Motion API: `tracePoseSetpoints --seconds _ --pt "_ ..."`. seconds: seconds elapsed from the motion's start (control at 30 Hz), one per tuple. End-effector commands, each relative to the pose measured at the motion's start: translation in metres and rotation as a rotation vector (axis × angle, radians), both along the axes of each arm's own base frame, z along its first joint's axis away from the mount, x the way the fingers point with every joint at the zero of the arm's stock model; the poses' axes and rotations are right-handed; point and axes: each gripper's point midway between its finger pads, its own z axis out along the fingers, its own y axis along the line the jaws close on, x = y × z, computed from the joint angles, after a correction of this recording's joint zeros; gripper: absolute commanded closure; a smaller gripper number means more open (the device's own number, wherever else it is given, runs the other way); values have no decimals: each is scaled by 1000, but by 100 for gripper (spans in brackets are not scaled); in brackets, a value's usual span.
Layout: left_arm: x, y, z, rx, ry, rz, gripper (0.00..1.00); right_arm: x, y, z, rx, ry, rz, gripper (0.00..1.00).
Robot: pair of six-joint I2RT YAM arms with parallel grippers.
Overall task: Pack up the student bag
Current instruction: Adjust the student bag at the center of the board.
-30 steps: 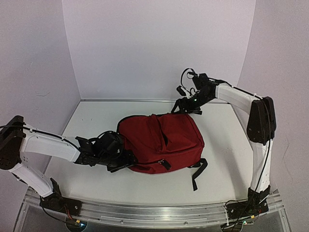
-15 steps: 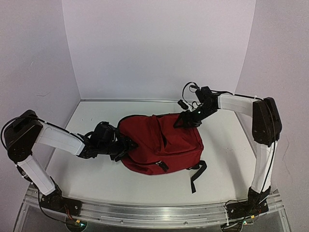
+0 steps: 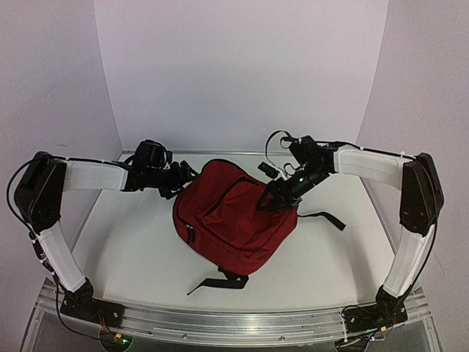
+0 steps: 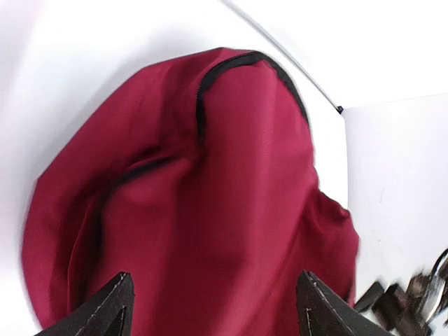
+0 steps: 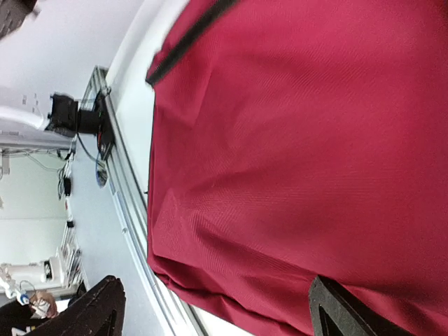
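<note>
While both arms reached inward over the worktop (image 3: 124,242), the left tool (image 3: 181,174) stood at the upper left edge of the student bag (image 3: 234,220); its jaws were spread wide, and in the left wrist view its fingers (image 4: 105,315) flanked red fabric lying just ahead of them; contact with the fabric could not be confirmed. The student bag lay tilted at the middle of the worktop, between the two tools; one black strap (image 3: 218,282) trailed from its near end. The right tool (image 3: 273,201) bore on the bag's upper right side; its jaws were likewise wide, with red fabric filling the span between its fingers (image 5: 98,311). A second black strap (image 3: 324,217) lay flat to the right.
</note>
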Motion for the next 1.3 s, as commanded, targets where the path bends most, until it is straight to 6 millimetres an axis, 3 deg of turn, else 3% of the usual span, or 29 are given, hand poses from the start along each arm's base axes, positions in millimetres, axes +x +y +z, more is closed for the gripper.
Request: tracePoseSetpoints --seconds 0.0,0.07,0.17,0.3,0.43,0.53,0.67,0.9,1.1,1.17,1.27 --pt "-42 29 39 88 -25 35 20 63 -35 50 -13 -200 -156 9" --pt "-66 39 34 89 5 54 20 87 -45 42 -82 -250 -207 9" --pt "-102 38 20 83 51 50 19 107 -42 29 -114 -255 -223 9" --pt "-138 17 2 72 87 6 20 121 -31 9 -108 -192 -229 14" --pt "-157 -1 -26 54 154 -21 23 119 -29 -17 -130 -130 -224 20" --pt "-155 -9 -37 10 165 -29 28 102 -31 -35 -144 -74 -200 23" --pt "-137 -10 -44 62 151 -23 31 63 -29 -50 -142 -2 -142 29" --pt "-63 -5 -28 42 104 -39 34 -21 -6 -62 -142 40 35 31" --pt "10 1 -18 90 63 -88 35 -89 39 -29 -20 34 241 25" --pt "30 6 -1 91 18 -98 33 -94 47 -10 33 37 260 22" --pt "35 15 30 136 -61 -113 29 -82 45 12 45 -43 243 22"
